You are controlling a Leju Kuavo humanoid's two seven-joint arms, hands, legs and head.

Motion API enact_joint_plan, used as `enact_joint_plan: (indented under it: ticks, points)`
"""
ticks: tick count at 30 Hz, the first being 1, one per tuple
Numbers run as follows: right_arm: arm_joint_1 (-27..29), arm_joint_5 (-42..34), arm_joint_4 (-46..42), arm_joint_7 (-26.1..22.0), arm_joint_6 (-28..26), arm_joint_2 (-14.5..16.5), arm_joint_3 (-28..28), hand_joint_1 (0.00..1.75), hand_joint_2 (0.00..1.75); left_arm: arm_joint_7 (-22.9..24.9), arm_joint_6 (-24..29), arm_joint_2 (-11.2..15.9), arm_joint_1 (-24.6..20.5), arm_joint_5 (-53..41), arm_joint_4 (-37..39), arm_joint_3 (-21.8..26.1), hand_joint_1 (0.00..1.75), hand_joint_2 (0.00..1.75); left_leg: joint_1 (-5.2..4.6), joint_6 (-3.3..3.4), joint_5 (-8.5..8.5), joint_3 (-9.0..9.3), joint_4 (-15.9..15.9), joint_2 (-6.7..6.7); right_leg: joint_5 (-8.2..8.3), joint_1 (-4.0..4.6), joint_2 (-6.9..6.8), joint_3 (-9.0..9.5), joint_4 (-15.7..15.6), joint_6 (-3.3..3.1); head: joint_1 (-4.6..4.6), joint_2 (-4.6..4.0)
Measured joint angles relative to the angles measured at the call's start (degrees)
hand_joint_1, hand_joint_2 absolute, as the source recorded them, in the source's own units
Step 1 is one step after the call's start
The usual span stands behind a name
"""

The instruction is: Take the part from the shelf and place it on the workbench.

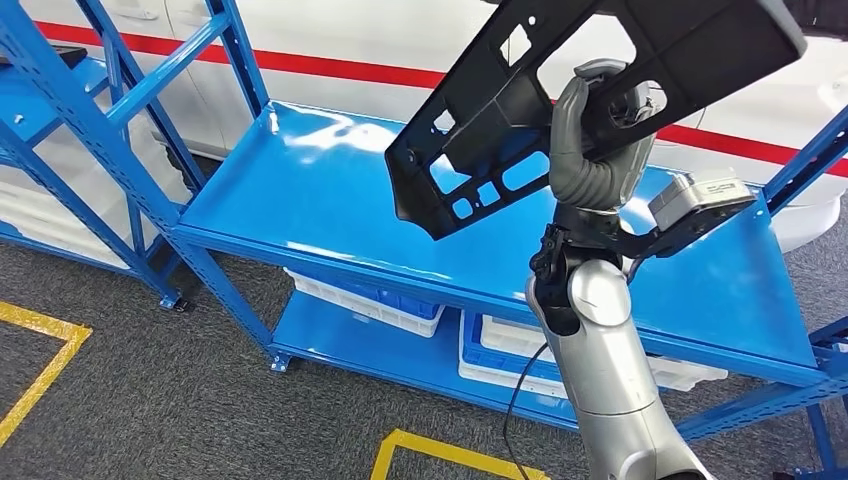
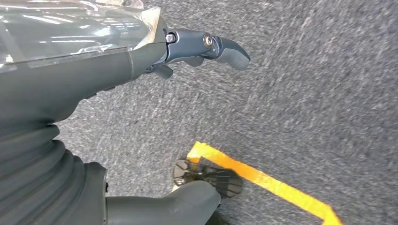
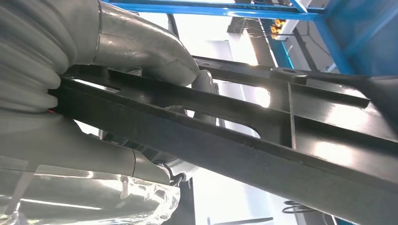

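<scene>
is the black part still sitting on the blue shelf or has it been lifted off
Lifted off. The right hand grips the black part, holding it tilted in the air above the bare blue shelf.

At the upper right of the head view, the black part (image 1: 560,90) is cut off by the top edge, and it hides part of the right hand (image 1: 590,140). White bins (image 1: 365,300) at lower centre are half hidden under the blue shelf (image 1: 300,180). In the left wrist view, the left hand (image 2: 197,49) is cut off by the left edge, and its finger ends are in view
</scene>
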Motion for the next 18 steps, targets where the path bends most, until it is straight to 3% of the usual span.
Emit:
enact_joint_plan:
  ticks: [1,2,4,6,7,9,11,12,14,15,16,17,18]
  points:
    - [0.1,0.1,0.1,0.0,0.2,-0.1,0.0,1.75,1.75,0.0,-0.1,0.0,0.0,0.0,0.0,0.0,0.00,1.75,0.01,-0.09,0.45,-0.64,0.1,0.03,-0.57,-0.19,0.00,-0.07,1.8,0.44,0.02,0.00]
    - [0.2,0.3,0.1,0.0,0.3,-0.2,0.1,1.75,1.75,0.0,-0.2,0.0,0.0,0.0,0.0,0.0,0.00,1.75,0.04,-0.23,0.86,-1.26,0.2,0.05,-0.10,-0.39,-0.01,0.94,1.5,1.09,0.06,0.00]
    - [0.3,0.6,0.1,-0.1,0.6,-0.3,0.1,1.75,1.75,0.0,-0.4,0.0,0.0,0.0,0.0,0.0,0.00,1.75,0.15,-0.67,1.48,-2.42,0.7,0.05,2.10,-0.90,-0.09,5.97,-5.5,2.37,0.11,-0.01]
    - [0.3,0.9,0.1,-0.2,0.9,-0.4,0.2,1.75,1.75,0.0,-0.7,0.0,0.0,-0.1,0.0,0.0,0.00,1.75,0.08,-1.31,1.96,-3.40,1.4,0.02,2.89,-0.83,-0.04,10.62,-12.7,2.44,0.17,-0.01]
    - [0.3,1.0,0.1,-0.2,1.2,-0.4,0.2,1.75,1.75,-0.1,-1.0,0.0,0.0,-0.1,0.0,0.0,0.00,1.75,0.00,-1.63,2.22,-3.71,1.7,0.00,2.73,-0.67,0.01,11.42,-14.2,2.14,0.21,-0.01]
    - [0.4,1.2,0.1,-0.2,1.8,-0.5,0.3,1.75,1.75,-0.7,-2.0,0.1,0.0,-0.2,0.0,0.0,0.00,1.75,-0.04,-2.28,2.84,-4.08,1.9,-0.06,3.04,-0.52,0.09,10.90,-14.3,1.37,0.19,-0.01]
    - [0.3,1.3,0.1,-0.2,2.4,-0.6,0.3,1.75,1.75,-1.5,-2.8,0.2,-0.1,-0.4,0.0,0.0,0.00,1.75,0.23,-2.82,1.57,-4.96,3.1,-0.22,3.79,-0.95,0.00,10.13,-14.3,0.14,0.14,-0.01]
    - [0.3,1.3,0.1,-0.2,2.6,-0.6,0.3,1.75,1.75,-1.8,-3.1,0.3,-0.1,-0.4,0.0,0.0,0.00,1.75,0.37,-3.10,-0.44,-5.84,5.1,-0.30,4.31,-1.14,-0.06,9.64,-14.3,-0.61,0.10,-0.01]
    - [0.3,1.4,0.1,-0.2,2.7,-0.6,0.4,1.75,1.75,-2.0,-3.3,0.3,-0.2,-0.6,0.0,0.0,0.00,1.75,0.54,-3.56,-5.97,-8.21,12.3,-0.38,5.31,-0.99,-0.12,8.61,-14.3,-1.56,0.01,-0.01]
    - [0.3,1.4,0.1,-0.2,2.8,-0.6,0.4,1.75,1.75,-2.1,-3.4,0.3,-0.2,-0.6,0.0,0.0,0.00,1.75,0.58,-3.71,-7.85,-9.17,16.1,-0.38,5.78,-0.85,-0.12,8.00,-14.3,-1.67,0.00,-0.01]
    - [0.4,1.4,0.1,-0.2,2.8,-0.7,0.4,1.75,1.75,-2.1,-3.4,0.3,-0.2,-0.6,0.0,0.0,0.00,1.75,0.61,-3.76,-8.55,-9.48,18.8,-0.38,6.27,-0.72,-0.12,7.39,-14.2,-1.68,0.01,-0.01]
    - [0.4,1.4,0.1,-0.2,2.8,-0.7,0.4,1.75,1.75,-2.2,-3.4,0.4,-0.2,-0.6,0.0,0.0,0.00,1.75,0.62,-3.70,-8.10,-8.87,19.5,-0.38,6.72,-0.62,-0.11,6.81,-14.2,-1.63,-0.01,-0.01]
    - [0.4,1.4,0.1,-0.2,2.9,-0.7,0.4,1.75,1.75,-2.4,-3.5,0.4,-0.2,-0.6,0.0,0.0,0.00,1.75,0.63,-3.54,-6.81,-7.11,18.0,-0.39,7.15,-0.54,-0.08,6.29,-14.1,-1.51,0.00,-0.01]
